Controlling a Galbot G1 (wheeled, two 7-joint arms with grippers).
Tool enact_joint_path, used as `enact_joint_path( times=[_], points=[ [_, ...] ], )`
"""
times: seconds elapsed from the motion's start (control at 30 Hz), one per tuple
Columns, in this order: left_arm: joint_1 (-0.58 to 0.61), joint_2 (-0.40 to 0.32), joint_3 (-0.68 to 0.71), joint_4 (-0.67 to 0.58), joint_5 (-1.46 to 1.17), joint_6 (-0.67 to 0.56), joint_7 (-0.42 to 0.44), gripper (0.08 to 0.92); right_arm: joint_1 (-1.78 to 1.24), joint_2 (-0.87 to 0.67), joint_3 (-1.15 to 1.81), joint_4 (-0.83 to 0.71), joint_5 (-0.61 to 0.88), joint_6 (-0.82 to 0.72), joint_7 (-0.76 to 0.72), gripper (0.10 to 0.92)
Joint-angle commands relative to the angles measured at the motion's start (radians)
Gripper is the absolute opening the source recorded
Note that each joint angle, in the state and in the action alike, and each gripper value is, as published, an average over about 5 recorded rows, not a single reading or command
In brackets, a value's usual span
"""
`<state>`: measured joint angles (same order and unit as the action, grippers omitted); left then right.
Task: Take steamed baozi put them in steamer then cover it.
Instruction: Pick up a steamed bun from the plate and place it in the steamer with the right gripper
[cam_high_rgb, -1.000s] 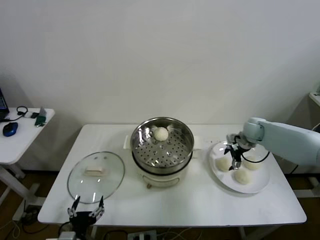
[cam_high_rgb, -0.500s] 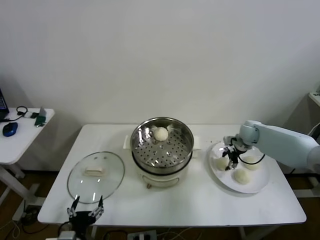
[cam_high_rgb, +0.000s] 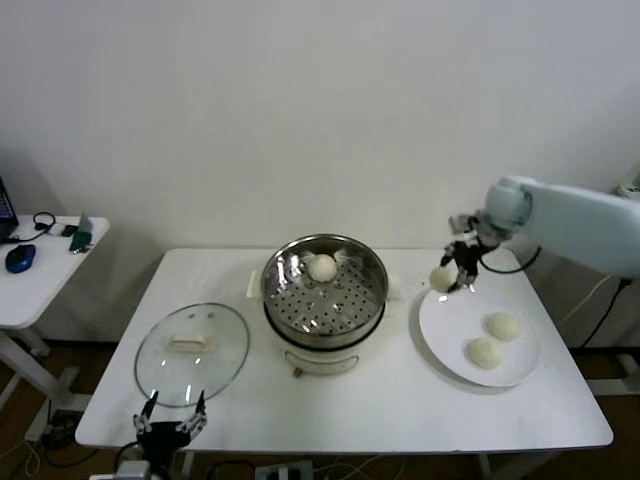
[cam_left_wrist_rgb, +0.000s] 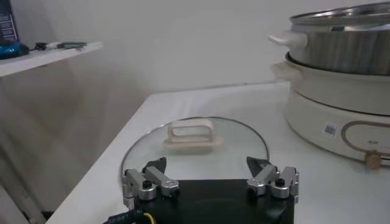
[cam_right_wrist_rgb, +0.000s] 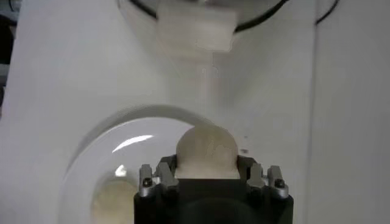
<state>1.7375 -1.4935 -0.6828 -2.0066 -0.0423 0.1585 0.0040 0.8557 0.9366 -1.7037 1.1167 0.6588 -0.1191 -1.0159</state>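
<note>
Baozi (cam_high_rgb: 443, 278) sits clamped in the right hand (cam_high_rgb: 457, 274) — above the plate (cam_high_rgb: 505, 368) edge.

bright even light, soft shadows, blurry wrist views

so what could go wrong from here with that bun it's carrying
The right gripper holds a baozi in the air above the plate's far edge. If the soft bun slips, it could drop onto the table or roll off. On the way across, it might clip the steamer's raised rim. One baozi already sits at the back of the basket, so a release there could land on it.
</note>
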Motion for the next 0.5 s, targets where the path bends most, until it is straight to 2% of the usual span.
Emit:
enact_joint_path(
  times=[0.03,0.2,0.5],
  points=[
    [-0.004,0.001,0.003,0.002,-0.001,0.001,0.001,0.823,0.323,0.166,-0.053,0.148,0.265,-0.054,-0.032,0.653],
    [-0.009,0.003,0.005,0.009,-0.004,0.0,0.001,0.823,0.228,0.296,0.048,0.169,0.304,-0.116,0.028,0.653],
    [-0.013,0.005,0.005,0.008,-0.001,0.002,0.0,0.823,0.013,0.462,0.06,0.095,0.222,-0.148,0.114,0.656]
  ],
)
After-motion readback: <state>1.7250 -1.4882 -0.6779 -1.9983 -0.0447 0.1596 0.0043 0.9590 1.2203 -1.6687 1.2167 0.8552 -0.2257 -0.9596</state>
